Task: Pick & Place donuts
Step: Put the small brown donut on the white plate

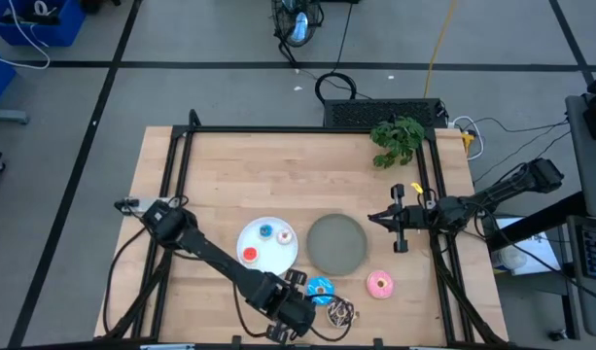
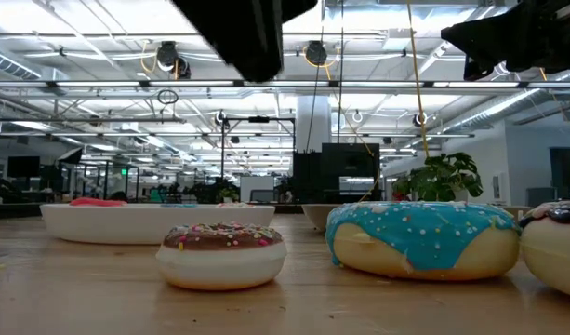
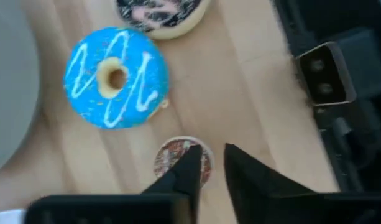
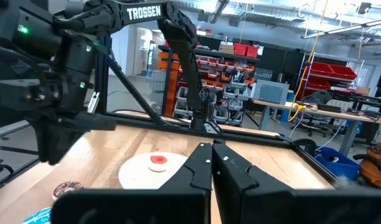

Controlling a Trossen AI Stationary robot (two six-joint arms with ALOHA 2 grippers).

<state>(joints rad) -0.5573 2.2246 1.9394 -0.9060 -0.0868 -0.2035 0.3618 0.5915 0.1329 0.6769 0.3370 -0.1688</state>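
— Where does the left end effector (image 3: 209,163) stand?
— Low over the bench's (image 1: 220,180) near edge, fingers slightly apart and gripping nothing, the tiny brown donut (image 3: 183,161) on the wood just beneath one fingertip.

— And the other donuts?
— The blue-iced donut (image 1: 320,288) and the chocolate sprinkled donut (image 1: 340,312) lie beside it; the pink donut (image 1: 380,284) lies nearer the right edge. Further in, the white plate (image 1: 262,257) holds the tiny red donut (image 1: 250,255), tiny blue donut (image 1: 266,231) and tiny pale pink donut (image 1: 285,235), beside the grey plate (image 1: 336,243).

— The right end effector (image 1: 378,218)?
— Closed, empty, raised near the right edge.
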